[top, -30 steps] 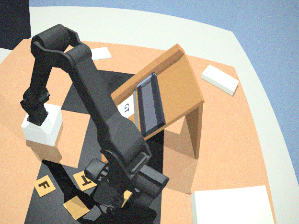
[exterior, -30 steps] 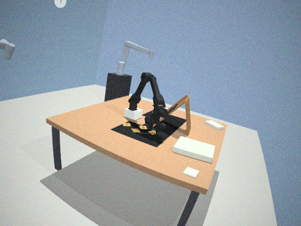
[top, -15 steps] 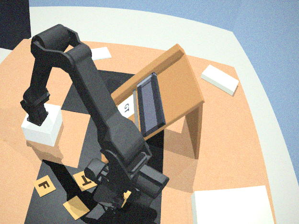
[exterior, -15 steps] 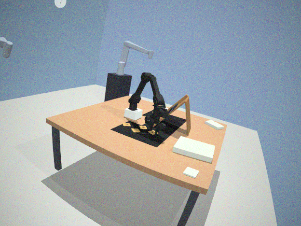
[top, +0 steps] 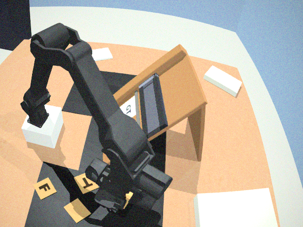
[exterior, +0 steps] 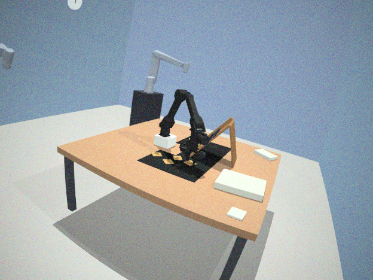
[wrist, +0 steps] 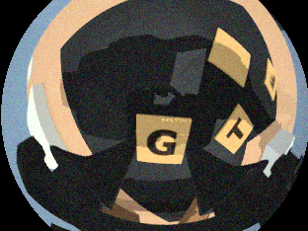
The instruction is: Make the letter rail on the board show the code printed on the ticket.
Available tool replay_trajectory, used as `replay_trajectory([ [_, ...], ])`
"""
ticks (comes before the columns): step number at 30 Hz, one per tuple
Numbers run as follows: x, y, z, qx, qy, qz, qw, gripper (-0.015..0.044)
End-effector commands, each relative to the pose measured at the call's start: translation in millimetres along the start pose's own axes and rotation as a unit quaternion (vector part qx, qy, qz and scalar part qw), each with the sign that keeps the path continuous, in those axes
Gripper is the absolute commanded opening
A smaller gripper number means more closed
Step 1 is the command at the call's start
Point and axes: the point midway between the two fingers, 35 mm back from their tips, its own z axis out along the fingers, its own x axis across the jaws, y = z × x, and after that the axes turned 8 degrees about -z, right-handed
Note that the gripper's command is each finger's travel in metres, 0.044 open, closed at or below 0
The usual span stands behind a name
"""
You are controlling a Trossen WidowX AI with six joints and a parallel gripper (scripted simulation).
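Observation:
My gripper [top: 126,201] [exterior: 189,160] is shut on the G tile [top: 128,196] [exterior: 189,163] [wrist: 173,130], low over the dark mat [top: 48,213] [exterior: 194,177]. The G faces the wrist camera. The T tile [top: 80,181] [wrist: 236,130] lies beside the gripper, with the F tile [top: 39,190] [wrist: 269,81] and a tile with no visible letter [top: 75,210] [wrist: 228,58] further off. The rail [top: 149,105] on the sloping wooden board [top: 180,90] shows no tile. The ticket [top: 132,104] beside it shows "GT"; the arm may hide part of it.
The arm's base stands on a white block [top: 41,135] [exterior: 165,142]. A large white box [top: 234,207] [exterior: 241,183] lies right of the mat. A smaller white block [top: 222,80] [exterior: 265,154] is behind the board. A flat white piece [exterior: 237,213] lies near the table's front corner.

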Motion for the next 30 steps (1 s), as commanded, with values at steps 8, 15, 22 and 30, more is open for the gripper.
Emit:
replay_trajectory([
  [8,0.0,-0.5,-6.8,-0.002,0.000,0.003,1.000,0.0000],
  [15,0.1,-0.9,-10.3,-0.002,0.000,0.003,1.000,0.0000],
  [22,0.1,-1.3,-13.9,-0.002,0.000,0.003,1.000,0.0000],
  [30,0.2,-1.7,-18.0,-0.002,0.000,0.003,1.000,0.0000],
])
